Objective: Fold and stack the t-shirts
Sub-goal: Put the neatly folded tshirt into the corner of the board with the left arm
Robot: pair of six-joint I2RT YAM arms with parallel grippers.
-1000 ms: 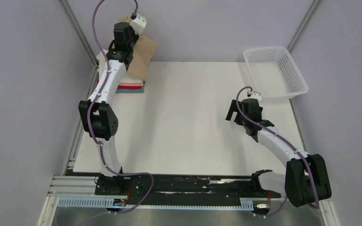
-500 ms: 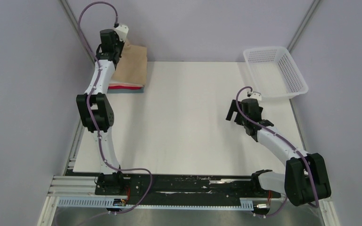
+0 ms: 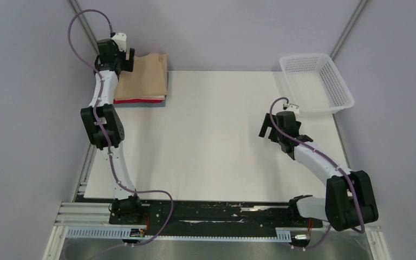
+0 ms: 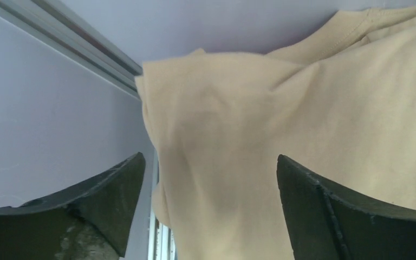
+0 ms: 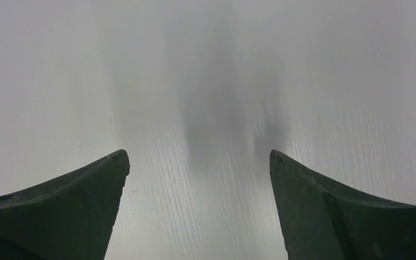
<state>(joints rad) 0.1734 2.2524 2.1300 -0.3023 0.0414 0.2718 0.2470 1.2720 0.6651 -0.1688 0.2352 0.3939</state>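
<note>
The top t-shirt [image 3: 143,81] is plain tan, the mesh basket [image 3: 340,85] white, the table [image 3: 211,135] white.

A robotics lab cell: bare lilac walls [image 3: 222,32], aluminium framing [image 3: 84,211], arms [image 3: 102,124] bolted beside a white worktable [image 3: 211,146].

One tan shirt [image 3: 143,81] on top. One red shirt [image 3: 140,101], one grey-blue shirt [image 3: 153,104] under it; can't tell if more. One basket [image 3: 337,80]. Two arms: left arm [image 3: 102,119], right arm [image 3: 314,157].

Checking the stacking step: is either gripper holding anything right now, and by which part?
Nothing is held. The left gripper stands open over the tan t-shirt, its fingers wide apart; the right gripper is open above the table.
</note>
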